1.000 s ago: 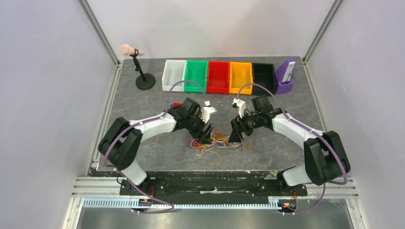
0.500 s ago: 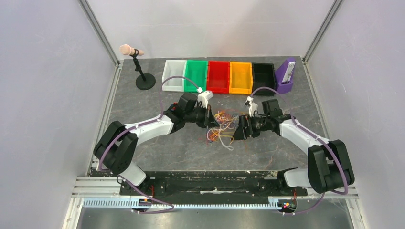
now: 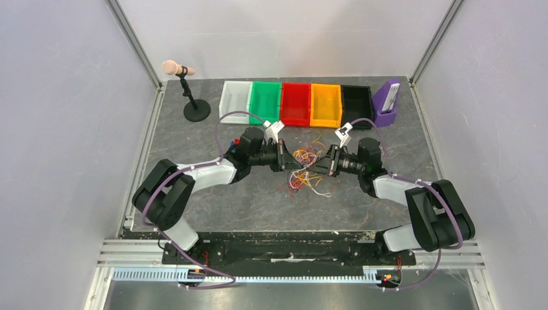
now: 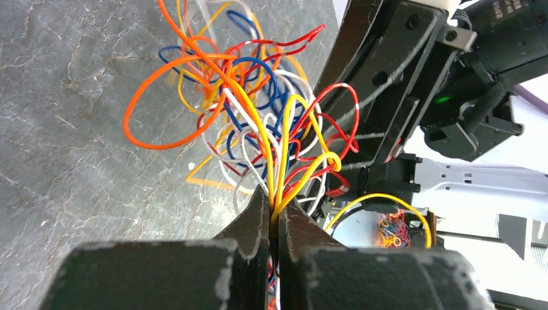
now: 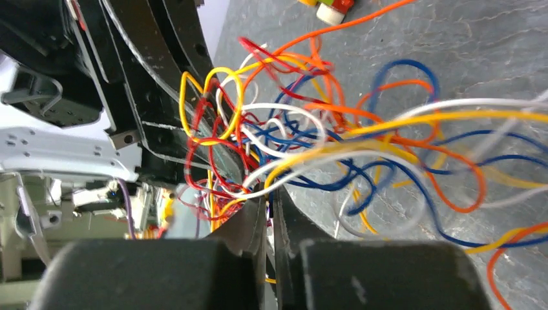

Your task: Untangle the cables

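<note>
A: Both arms have moved up the table toward the row of bins since a second ago, and the cables point(image 3: 306, 163) have gone with them. What grips them?

B: Left gripper point(image 4: 272, 218), fingers pressed together on yellow and orange strands. Right gripper point(image 5: 269, 205), fingers closed on white and yellow strands. The tangle is strung between the two, over the table point(image 3: 245, 206), in front of the red bin point(image 3: 295, 103) and orange bin point(image 3: 326, 104).

A: Containers?

B: White bin point(image 3: 234, 101), green bin point(image 3: 264, 102), red, orange and black bin point(image 3: 357, 104) stand side by side at the far edge, apart from the cables. At the right end, the purple holder point(image 3: 381, 116) has a pale flat object point(image 3: 389, 98) standing in it
</note>
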`<state>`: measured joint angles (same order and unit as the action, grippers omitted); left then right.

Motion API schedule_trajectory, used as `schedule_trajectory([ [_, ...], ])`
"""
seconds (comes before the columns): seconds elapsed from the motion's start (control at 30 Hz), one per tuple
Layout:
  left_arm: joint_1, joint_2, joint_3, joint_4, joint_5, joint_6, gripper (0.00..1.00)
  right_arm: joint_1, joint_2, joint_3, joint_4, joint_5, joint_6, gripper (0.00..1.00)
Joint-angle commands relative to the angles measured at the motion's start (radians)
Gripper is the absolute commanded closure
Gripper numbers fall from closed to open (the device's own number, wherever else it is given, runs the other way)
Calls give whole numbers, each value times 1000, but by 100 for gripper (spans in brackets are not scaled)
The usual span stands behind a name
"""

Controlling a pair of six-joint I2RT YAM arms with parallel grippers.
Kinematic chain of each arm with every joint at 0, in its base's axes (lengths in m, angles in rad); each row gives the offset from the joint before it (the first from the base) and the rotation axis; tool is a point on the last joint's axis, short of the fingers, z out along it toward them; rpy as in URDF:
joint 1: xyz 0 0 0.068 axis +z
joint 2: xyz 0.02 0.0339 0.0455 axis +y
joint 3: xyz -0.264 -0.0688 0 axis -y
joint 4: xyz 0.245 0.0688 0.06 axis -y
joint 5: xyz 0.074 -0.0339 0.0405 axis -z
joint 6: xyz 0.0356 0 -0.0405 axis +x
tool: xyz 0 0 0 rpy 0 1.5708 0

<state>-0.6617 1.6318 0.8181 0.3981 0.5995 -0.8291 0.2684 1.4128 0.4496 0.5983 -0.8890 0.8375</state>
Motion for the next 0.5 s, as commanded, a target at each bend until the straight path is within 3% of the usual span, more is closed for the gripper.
schedule_trajectory([
  [0.0, 60, -67, 6, -22, 88, -4, 97, -79, -59, -29, 55, -20, -26, 100],
  [0.17, 120, -226, 19, -353, 64, 241, 78, -205, -182, 57, -553, 85, -502, 100],
  [0.23, 123, -297, 15, -474, -6, 359, 83, -240, -218, 80, -735, 170, -627, 100],
  [0.33, 159, -376, 3, -594, -81, 451, 98, -322, -263, 99, -910, 277, -738, 100],
  [0.47, 201, -445, -11, -722, -104, 567, 98, -422, -274, 117, -976, 257, -775, 100],
])
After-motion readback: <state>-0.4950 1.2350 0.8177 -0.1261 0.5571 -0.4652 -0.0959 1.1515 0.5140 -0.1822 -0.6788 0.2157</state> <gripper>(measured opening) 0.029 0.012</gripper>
